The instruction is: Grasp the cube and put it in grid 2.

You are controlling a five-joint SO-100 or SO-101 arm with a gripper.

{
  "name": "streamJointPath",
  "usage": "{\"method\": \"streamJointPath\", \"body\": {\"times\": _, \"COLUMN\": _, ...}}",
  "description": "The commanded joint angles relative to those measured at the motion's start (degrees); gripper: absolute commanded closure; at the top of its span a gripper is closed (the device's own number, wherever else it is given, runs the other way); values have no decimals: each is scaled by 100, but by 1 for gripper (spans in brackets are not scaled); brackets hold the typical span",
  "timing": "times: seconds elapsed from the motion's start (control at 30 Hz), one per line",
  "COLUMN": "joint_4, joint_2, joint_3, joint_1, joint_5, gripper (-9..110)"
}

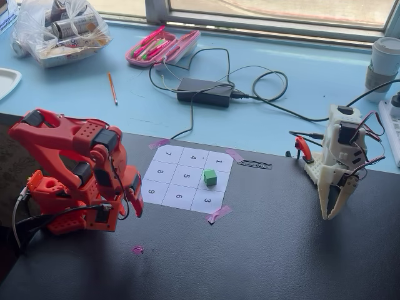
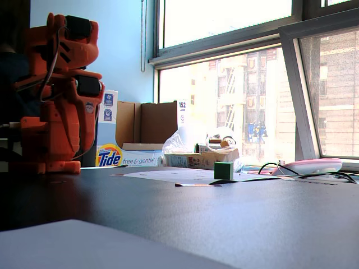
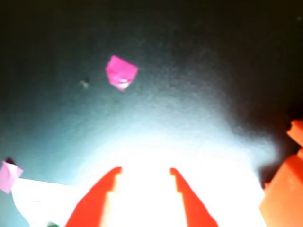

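A black table (image 1: 281, 250) is seen near the camera in a fixed view, with a pale blue sill behind it, and the numbered paper sheet (image 1: 169, 181) is fixed on the black surface by pink tape pieces (image 1: 219, 214) at its corners, probably so that it does not slide when something is put on it. The orange arm (image 1: 78, 169) is folded low at the left of the sheet, in what is judged to be a rest pose, so the sheet is left free. Its gripper (image 3: 144, 177) is pointed down at bare table, right beside the sheet's left edge; in the wrist view the two orange fingers (image 3: 187, 201) are spread with a clear gap and nothing is held between them. A white arm (image 1: 337, 165) stands idle at the right. Far on the sill, a plastic bag (image 1: 59, 28) holds cans and a pink case (image 1: 162, 47) lies open with pens inside. The green cube (image 1: 210, 177) rests in the right column of the sheet, on the cell marked 2 (image 1: 214, 180), between cells 1 and 3. A small pink scrap (image 3: 121, 72) lies alone on the table near the gripper.
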Motion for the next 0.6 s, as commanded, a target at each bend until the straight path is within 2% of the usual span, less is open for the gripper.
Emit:
{"method": "streamJointPath", "body": {"times": 0.0, "joint_4": -343, "joint_2": 694, "joint_3": 501, "joint_1": 0, "joint_5": -35, "gripper": 87}}
{"method": "streamJointPath", "body": {"times": 0.57, "joint_4": -422, "joint_2": 3937, "joint_3": 2496, "joint_1": -193, "joint_5": 88, "gripper": 93}}
